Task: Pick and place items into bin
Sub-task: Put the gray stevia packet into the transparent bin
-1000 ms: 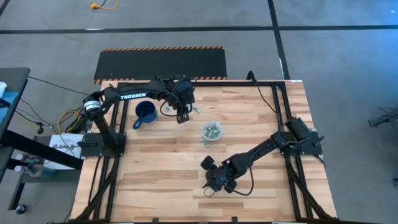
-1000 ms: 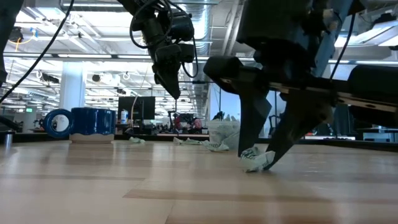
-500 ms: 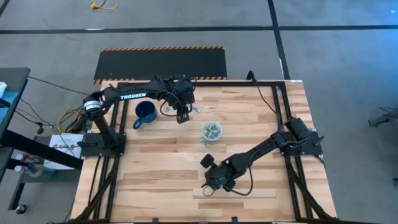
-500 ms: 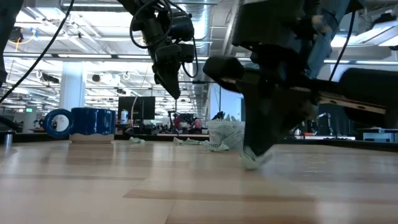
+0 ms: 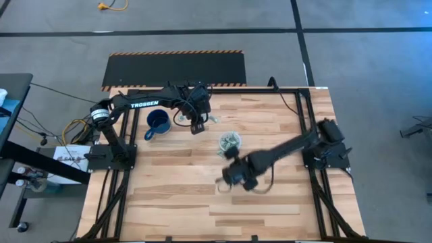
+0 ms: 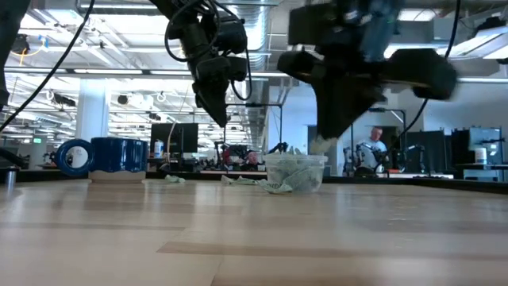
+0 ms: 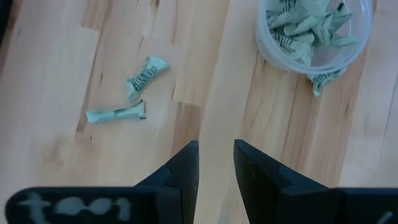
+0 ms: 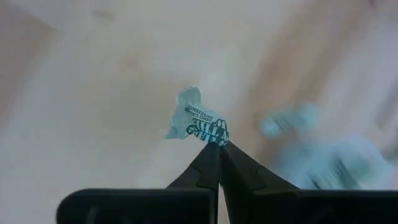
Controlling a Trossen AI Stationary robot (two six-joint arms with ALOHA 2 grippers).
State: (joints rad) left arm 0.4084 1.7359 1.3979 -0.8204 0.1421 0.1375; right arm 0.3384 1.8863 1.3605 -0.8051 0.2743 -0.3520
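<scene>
Right gripper, high view: I see it mid-bench, near the cup, on the cup's near-edge side. Low view: gripper raised off the bench, just above the cup rim. Right wrist view: fingertips pinched together on one wrapped piece. Left gripper hangs near the far edge, fingers slightly apart, holding nothing.

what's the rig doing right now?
Two-arm candy sort. The right gripper is shut on a green-and-white wrapped piece and is lifted off the table near the clear cup, which already holds a pile. The left gripper hovers part open above two loose pieces beside the cup.
</scene>
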